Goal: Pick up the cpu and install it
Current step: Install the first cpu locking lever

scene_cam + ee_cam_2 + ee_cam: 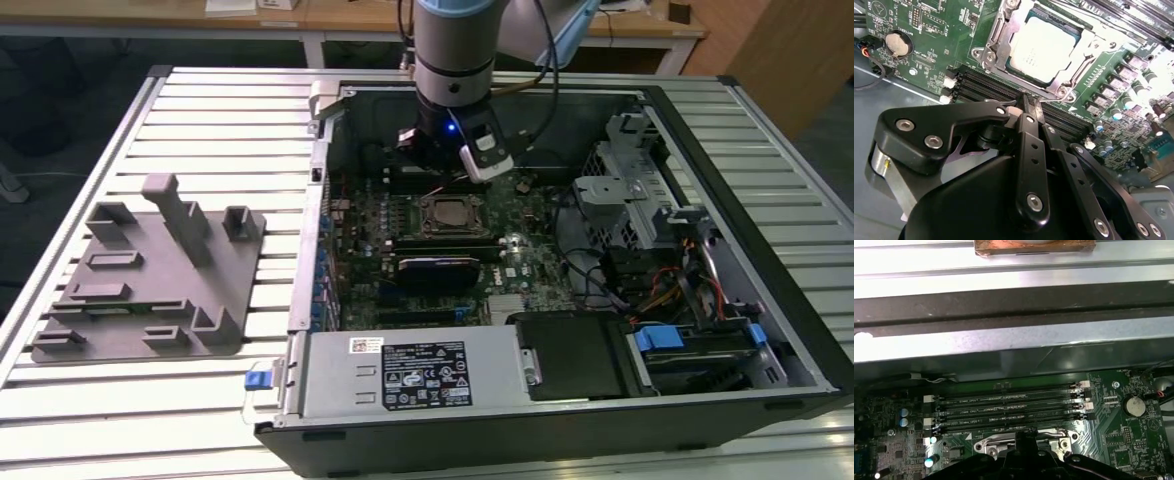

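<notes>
The cpu (1046,42) lies flat in the motherboard socket, its silvery top showing inside the metal frame (991,47). In the exterior view the cpu (445,213) sits mid-board inside the open computer case (315,200). My gripper (1029,102) hangs just above the board beside the socket, over the memory slots (989,90). Its black fingers meet at the tips and hold nothing. The first wrist view has the gripper (1026,436) at the socket frame's edge (989,444). The arm's wrist (451,140) stands over the far part of the board.
A black heatsink block (434,270) lies on the board nearer than the socket. A grey fixture (147,270) sits on the slatted table at the exterior view's left. The power supply (400,370), drive cage (641,200) and cables (667,290) crowd the case. A coin battery (898,43) sits near the slots.
</notes>
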Controlling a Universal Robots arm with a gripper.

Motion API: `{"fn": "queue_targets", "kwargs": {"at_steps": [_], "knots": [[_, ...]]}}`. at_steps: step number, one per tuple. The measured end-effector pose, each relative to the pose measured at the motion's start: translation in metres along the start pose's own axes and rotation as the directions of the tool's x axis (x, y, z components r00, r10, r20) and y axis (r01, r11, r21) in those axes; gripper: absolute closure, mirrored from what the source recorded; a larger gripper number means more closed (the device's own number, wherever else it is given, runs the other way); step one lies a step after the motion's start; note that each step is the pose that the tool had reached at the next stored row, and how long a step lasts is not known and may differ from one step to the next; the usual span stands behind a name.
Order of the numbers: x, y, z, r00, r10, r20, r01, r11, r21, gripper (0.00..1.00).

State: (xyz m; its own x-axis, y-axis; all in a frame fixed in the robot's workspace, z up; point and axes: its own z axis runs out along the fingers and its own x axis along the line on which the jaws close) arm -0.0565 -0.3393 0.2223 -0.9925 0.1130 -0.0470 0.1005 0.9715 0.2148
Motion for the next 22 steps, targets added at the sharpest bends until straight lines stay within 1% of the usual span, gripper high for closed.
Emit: {"fn": "queue_targets", "kwargs": {"at_steps": [3, 7, 8, 11, 17, 22], "knots": [[0.0, -0.0003, 0.0013, 0.9999, -0.002, 0.0104, 0.002, 1.0, -0.0012, 0.89], [0.0001, -0.0006, 0.003, 0.9995, -0.007, 0.0306, 0.007, 1.0, -0.0035, 0.89], [0.0, -0.0006, 0.0031, 0.9995, -0.007, 0.0323, 0.007, 1.0, -0.0036, 0.89], [0.0001, -0.0004, 0.0036, 0.9994, -0.005, 0.0333, 0.005, 1.0, -0.003, 0.89], [0.0004, 0.0006, 0.0053, 0.9978, 0.048, 0.045, -0.048, 0.9988, 0.0014, 0.89], [0.0008, 0.0038, 0.0073, 0.9955, 0.08, 0.0521, -0.08, 0.9968, 0.0024, 0.89]]}}
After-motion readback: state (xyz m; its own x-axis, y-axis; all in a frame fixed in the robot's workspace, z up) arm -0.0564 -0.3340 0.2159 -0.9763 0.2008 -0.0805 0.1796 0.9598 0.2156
